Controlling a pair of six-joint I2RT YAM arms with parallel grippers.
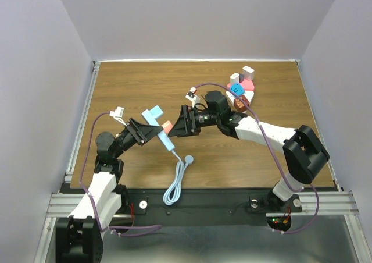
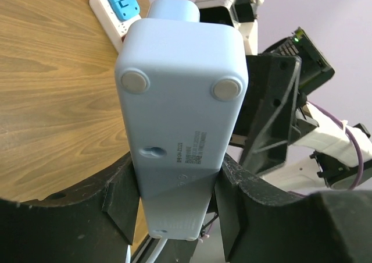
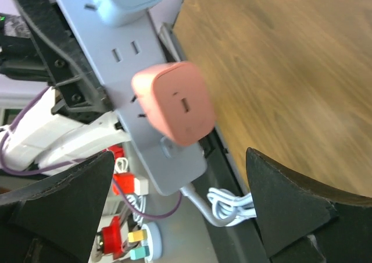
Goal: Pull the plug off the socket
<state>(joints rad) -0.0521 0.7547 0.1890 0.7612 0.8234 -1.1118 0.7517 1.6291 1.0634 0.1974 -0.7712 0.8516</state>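
My left gripper (image 1: 144, 130) is shut on a light blue power strip (image 1: 158, 123) and holds it tilted above the table. In the left wrist view the strip's underside (image 2: 180, 100) sits clamped between both fingers (image 2: 119, 208). A pink plug (image 1: 167, 125) sits in the strip; it shows in the right wrist view (image 3: 174, 103), with a light blue plug (image 3: 125, 1) further along the strip (image 3: 125, 59). My right gripper (image 1: 183, 123) is open just right of the pink plug. Its fingers (image 3: 290, 199) stand wide apart, short of the plug and not touching it.
The strip's pale cable (image 1: 174, 184) hangs down to a coil at the table's front edge. A white power strip (image 1: 243, 89) with blue, pink and white plugs lies at the back right; it also shows in the left wrist view (image 2: 116, 10).
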